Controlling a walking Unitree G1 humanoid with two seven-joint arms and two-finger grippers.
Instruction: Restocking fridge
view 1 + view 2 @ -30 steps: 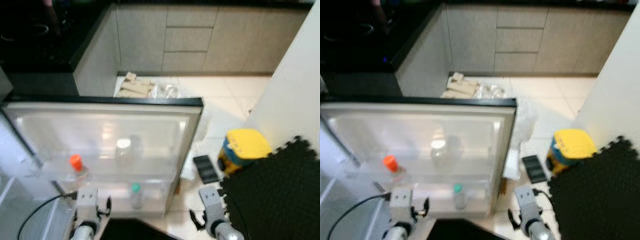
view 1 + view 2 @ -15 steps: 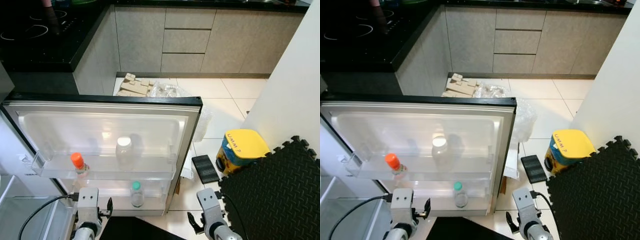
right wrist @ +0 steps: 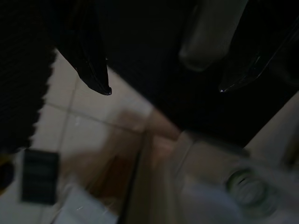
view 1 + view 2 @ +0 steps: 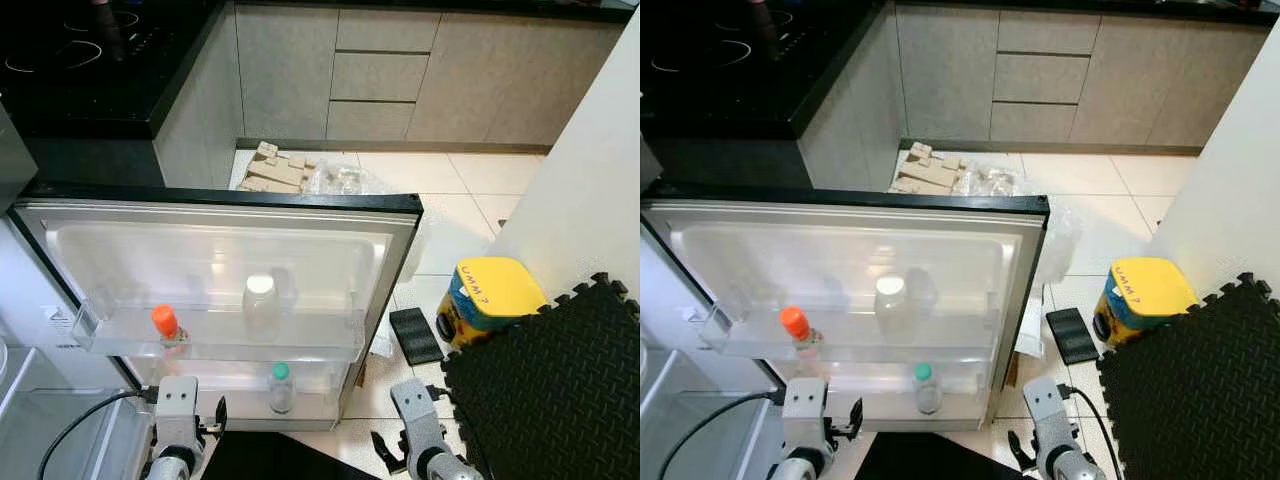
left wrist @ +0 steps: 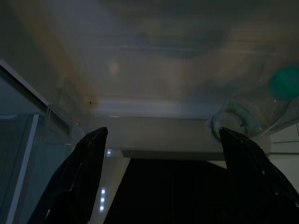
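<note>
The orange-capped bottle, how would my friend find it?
Look at the open white fridge door. On its upper clear shelf, at the robot's left end, stands the small clear bottle with an orange cap. The taller bottle beside it has a white cap, and the one below a green cap.

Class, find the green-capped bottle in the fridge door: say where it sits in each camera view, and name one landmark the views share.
Left eye view: green-capped bottle in the lower door shelf, below the white-capped bottle.
Right eye view: same lower shelf.
Left wrist view: green cap near the picture's edge, beyond the open left gripper.
Right wrist view: too dark to tell.
Shared landmark: the lower door shelf.
</note>
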